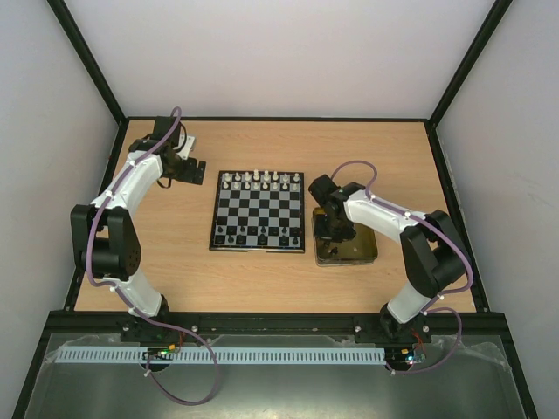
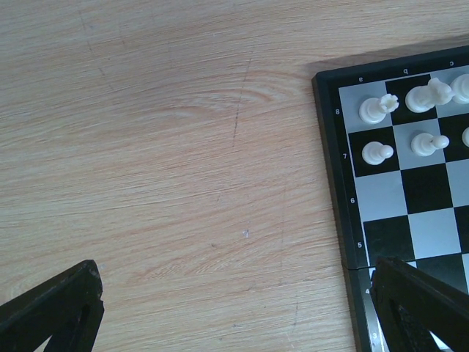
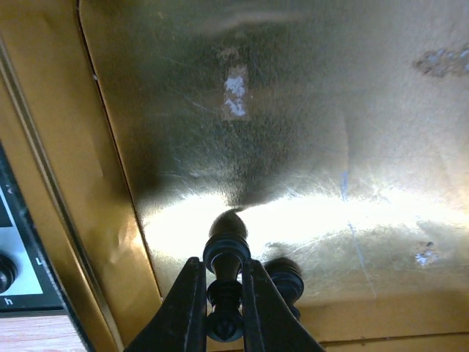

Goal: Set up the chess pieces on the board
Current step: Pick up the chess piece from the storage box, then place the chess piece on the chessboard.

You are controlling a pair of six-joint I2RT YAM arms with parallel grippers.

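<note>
- The board [image 1: 258,212] lies flat near the middle of the bench [image 1: 183,271], its edges square to the bench's edges.
- White chessmen [image 1: 255,181] stand in rows along the board's 12 o'clock side, and black chessmen [image 1: 262,234] stand along its 6 o'clock side. In the top view they are too small to count or to name by kind.
- A yellow-lined tin [image 1: 362,249] lies just beside the board, at about 4 o'clock from the board's middle. Tin and board do not touch.
- The right tool [image 3: 222,265] is down inside the tin, at the tin's 9 o'clock end, close to the board.
- Its fingers are pressed together on a black piece [image 3: 226,248], pinching it below its rounded head. The piece stands upright between them.
- Whether that piece rests on the tin's floor or hangs just above it cannot be told.
- A second black piece [image 3: 284,273] stands in the tin at 3 o'clock of the pinched one, just beside the tool's finger.
- In the right wrist view, a strip of the board's rim shows past the tin's wall at 8 o'clock.
- The left tool [image 2: 236,268] hangs over bare bench at about 10 o'clock from the board's middle. Its fingers are spread wide and hold nothing.
- In the left wrist view the board's corner sits at 2 o'clock, with white chessmen on its first two rows. One finger reaches over the board's rim at 5 o'clock.
</note>
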